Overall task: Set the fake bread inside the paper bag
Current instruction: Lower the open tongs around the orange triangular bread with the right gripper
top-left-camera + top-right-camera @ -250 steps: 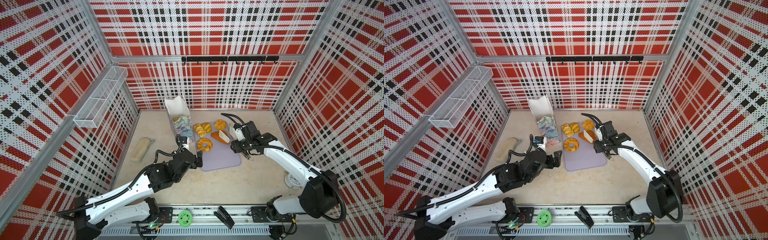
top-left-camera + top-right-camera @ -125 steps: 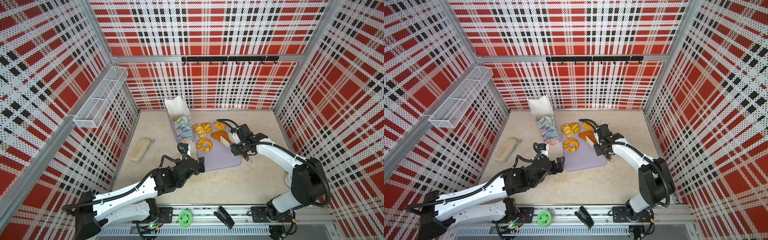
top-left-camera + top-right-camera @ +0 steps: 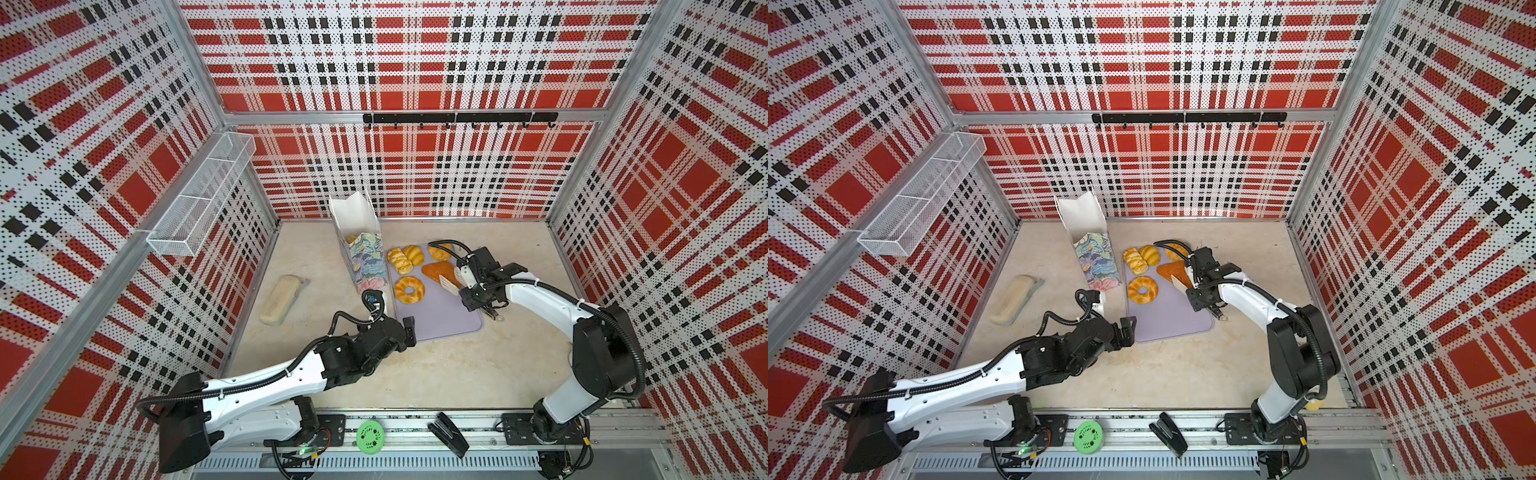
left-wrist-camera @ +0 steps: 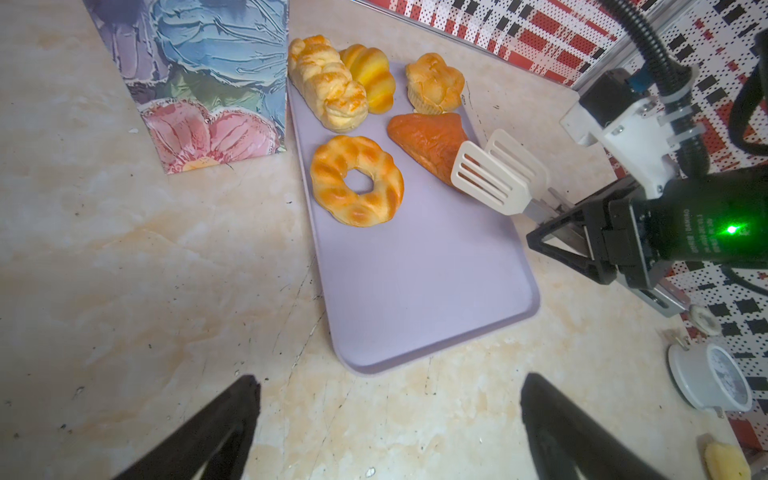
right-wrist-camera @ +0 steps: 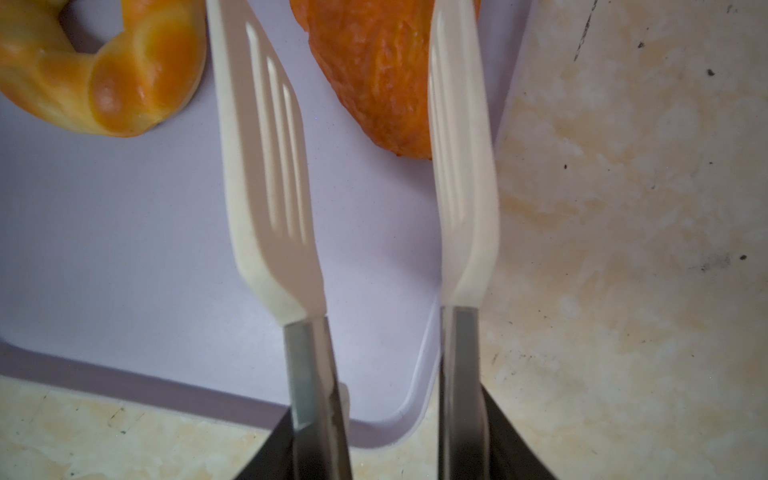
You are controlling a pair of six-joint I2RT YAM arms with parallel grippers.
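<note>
Right arm (image 3: 540,296) low, tongs (image 4: 486,179) seemingly straddling fake bread (image 4: 424,137).

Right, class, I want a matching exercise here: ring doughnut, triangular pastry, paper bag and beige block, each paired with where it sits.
1 ring doughnut
2 triangular pastry
3 paper bag
4 beige block

A standing open beside the tray
B alone on the tabletop
C between the tongs' blades
D flat on the tray, untouched

Pairs: 1-D, 2-C, 3-A, 4-B
</note>
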